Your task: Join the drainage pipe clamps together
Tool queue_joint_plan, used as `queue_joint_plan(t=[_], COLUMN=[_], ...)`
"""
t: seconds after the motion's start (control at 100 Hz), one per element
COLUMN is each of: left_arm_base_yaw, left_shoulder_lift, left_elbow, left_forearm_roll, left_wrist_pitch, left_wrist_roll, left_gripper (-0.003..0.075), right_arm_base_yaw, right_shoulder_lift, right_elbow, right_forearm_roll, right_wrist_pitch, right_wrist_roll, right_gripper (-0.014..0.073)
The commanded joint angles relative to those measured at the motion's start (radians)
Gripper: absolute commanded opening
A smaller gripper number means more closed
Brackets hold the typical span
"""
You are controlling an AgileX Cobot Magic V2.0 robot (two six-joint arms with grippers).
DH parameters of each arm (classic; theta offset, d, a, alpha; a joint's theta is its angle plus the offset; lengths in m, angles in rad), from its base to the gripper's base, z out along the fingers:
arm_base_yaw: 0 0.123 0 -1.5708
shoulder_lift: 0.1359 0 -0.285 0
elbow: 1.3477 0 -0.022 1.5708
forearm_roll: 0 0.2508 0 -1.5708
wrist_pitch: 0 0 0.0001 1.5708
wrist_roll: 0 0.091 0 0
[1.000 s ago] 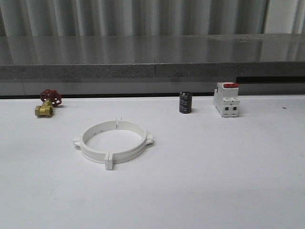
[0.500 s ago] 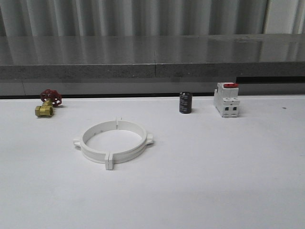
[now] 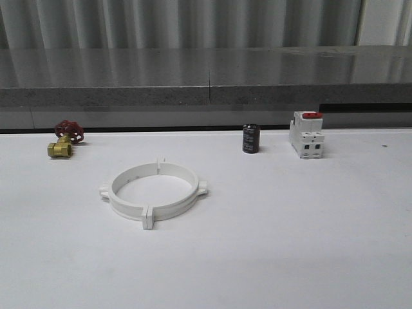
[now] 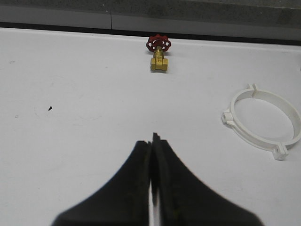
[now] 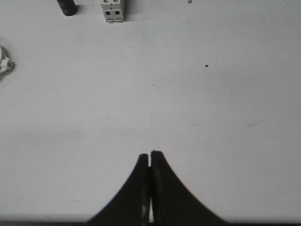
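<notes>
Clamp halves [image 3: 153,194] sit as one ring on the table [image 3: 290,244], left of centre — flanges meeting. Risk: any nudge splits the seam if unlatched. Left gripper [image 4: 153,141] and right gripper [image 5: 150,155] fingers pressed together, holding nothing. Open room on the right; gate valve [image 3: 65,138], capacitor [image 3: 251,138], breaker [image 3: 306,134] stand well back.

Brass valve [image 3: 62,143], black capacitor [image 3: 251,138], white breaker [image 3: 306,134], white table [image 3: 290,225]

two clamps [image 3: 152,192], one valve [image 3: 64,138], one capacitor [image 3: 251,138], one breaker [image 3: 306,134]
</notes>
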Motion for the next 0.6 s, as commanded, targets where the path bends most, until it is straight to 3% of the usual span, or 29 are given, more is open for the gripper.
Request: queue_joint_plan(t=[0.0, 0.59], left_arm_base_yaw=[0.001, 0.001], left_shoulder_lift=[0.005, 0.005], left_elbow=[-0.025, -0.025], left_forearm_roll=[0.004, 0.004], left_wrist_pitch=[-0.075, -0.075], left_wrist_roll=[0.001, 0.001], left_gripper=[-0.0021, -0.0021], right_arm_base_yaw=[-0.005, -0.005], right_shoulder_lift=[0.006, 0.005], right_elbow=[-0.025, -0.023], right_forearm_roll=[0.001, -0.001], right_wrist_pitch=[-0.066, -0.074], right_wrist_roll=[-0.011, -0.014], right_gripper=[-0.0067, -0.0067])
